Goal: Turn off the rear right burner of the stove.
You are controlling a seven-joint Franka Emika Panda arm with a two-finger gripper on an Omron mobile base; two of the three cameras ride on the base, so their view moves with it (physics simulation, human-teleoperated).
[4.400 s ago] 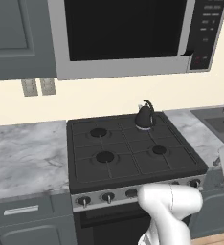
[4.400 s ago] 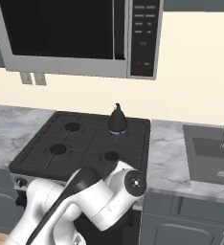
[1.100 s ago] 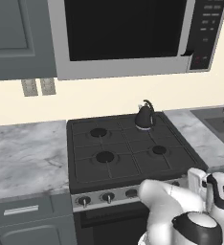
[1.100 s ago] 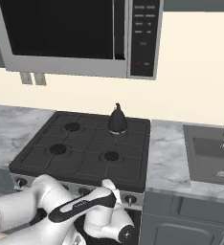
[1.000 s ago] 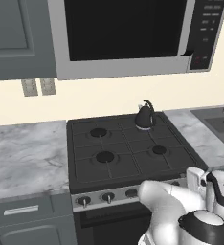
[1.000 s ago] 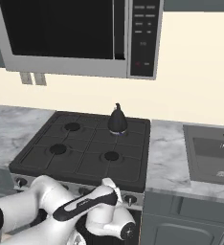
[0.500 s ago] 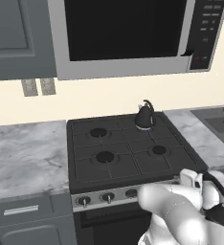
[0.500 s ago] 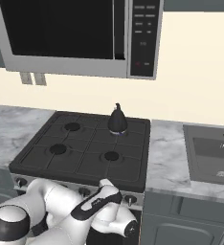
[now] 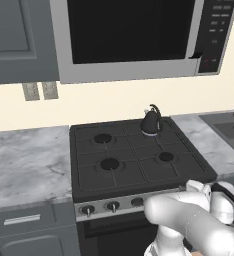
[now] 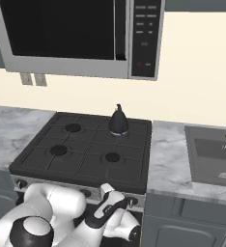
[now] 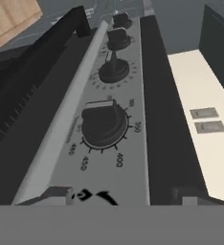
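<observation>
A: At the front of the stove [image 9: 139,170], below the microwave [image 9: 129,40] and between the two stretches of marble surface [image 9: 24,160], the arm [image 9: 189,220] is folded low. Where is the flame it has to kill?

B: At the back, on the right. The kettle [image 9: 151,121] sits on the rear right burner [image 10: 118,133], and a pale bluish ring shows under its base. The other three burners are plain dark caps.

A: So the work is down on the silver strip [image 11: 97,81]?

B: Yes. The end effector [image 10: 127,202] is up against the right end of the knob row. In the hand view the strip runs away from the camera. A big dial with temperature marks [image 11: 103,125] is close, and smaller knobs sit farther along the strip.

A: Is it clamped on a knob?

B: I cannot tell. The tips seem to stand on either side of the strip, but the frames do not show contact.

A: How should the step go, then?

B: I think the marked dial is for the oven, so leave it alone. Make sure the knob you take belongs to the rear right burner. Centre on it and close squarely across its ridge so it does not slip. Then turn about the knob's own axis until it reaches off.

A: And the check?

B: Look under the kettle. The ring should be gone.
</observation>
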